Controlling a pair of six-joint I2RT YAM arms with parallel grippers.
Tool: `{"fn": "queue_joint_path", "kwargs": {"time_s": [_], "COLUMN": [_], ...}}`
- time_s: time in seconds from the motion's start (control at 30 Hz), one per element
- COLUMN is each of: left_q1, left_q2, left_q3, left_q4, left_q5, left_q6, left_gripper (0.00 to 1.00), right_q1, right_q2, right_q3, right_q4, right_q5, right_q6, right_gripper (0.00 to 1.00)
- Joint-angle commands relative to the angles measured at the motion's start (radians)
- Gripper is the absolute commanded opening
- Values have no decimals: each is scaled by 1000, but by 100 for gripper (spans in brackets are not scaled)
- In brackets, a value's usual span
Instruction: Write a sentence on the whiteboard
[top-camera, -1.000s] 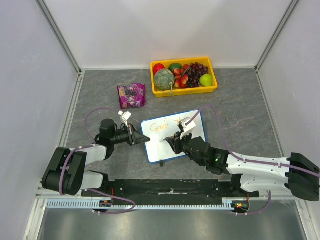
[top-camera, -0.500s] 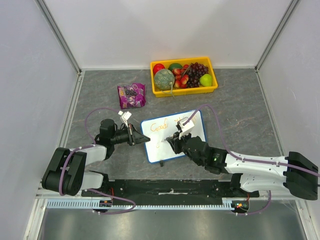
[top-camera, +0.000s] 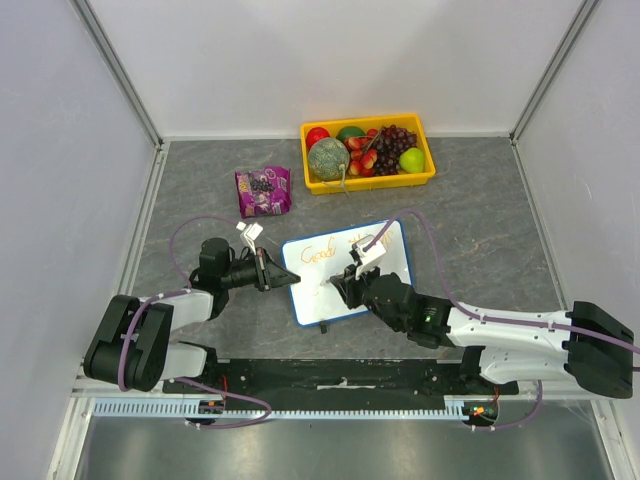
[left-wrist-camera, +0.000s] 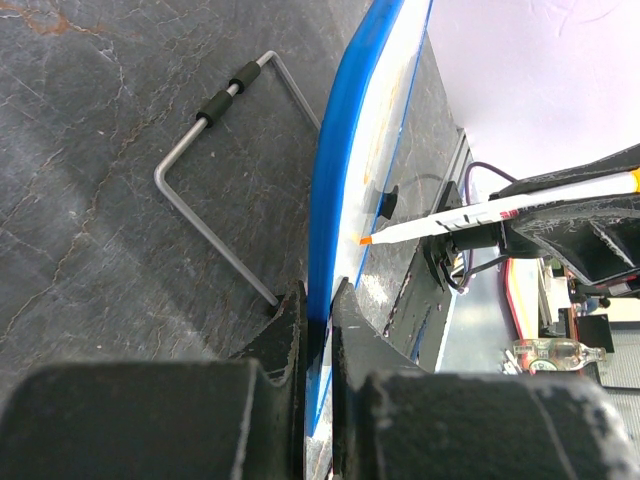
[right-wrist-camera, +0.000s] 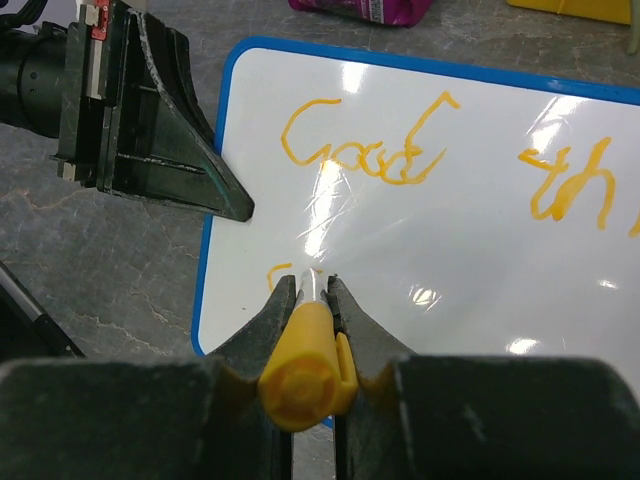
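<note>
The whiteboard (top-camera: 380, 285) stands tilted on the grey table, white with a blue rim. My left gripper (top-camera: 283, 279) is shut on its left edge; in the left wrist view the blue rim (left-wrist-camera: 335, 200) sits between the jaws. My right gripper (top-camera: 335, 288) is shut on an orange marker (right-wrist-camera: 303, 375) with a yellow cap, its tip on the board's lower left. The sentence (right-wrist-camera: 365, 155) begins "Good th" in orange on the top line, and a short orange stroke (right-wrist-camera: 277, 273) starts a second line. The marker also shows in the left wrist view (left-wrist-camera: 480, 212).
A yellow tray (top-camera: 420, 180) of fruit stands at the back. A purple snack bag (top-camera: 263, 190) lies left of it. The board's wire stand (left-wrist-camera: 215, 150) rests on the table by the left gripper. Grey walls close in both sides.
My right gripper with the marker has shifted slightly down on the lower part of the board. The left gripper and the board have not moved.
</note>
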Motion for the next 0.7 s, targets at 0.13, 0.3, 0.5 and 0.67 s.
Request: {"fn": "queue_joint_path", "kwargs": {"time_s": [0.13,0.3,0.5,0.67], "left_q1": [5,5,5,5], "left_q2": [16,16,17,18], "left_q3": [-1,0,0,0], "left_q4": [-86,-87,-87,-87], "left_q5": [-150,-150,-150,-152], "left_q6": [50,50,50,50], "left_gripper": [2,2,2,2], "right_q1": [2,2,2,2], "right_q2": [4,-5,-43,-45], "right_q3": [7,-4,-36,-30], "right_q4": [-39,-60,-62,-79], "right_q5": [-35,-43,-20,-2], "right_q6": [15,24,43,37], "right_gripper": [0,0,0,0]}}
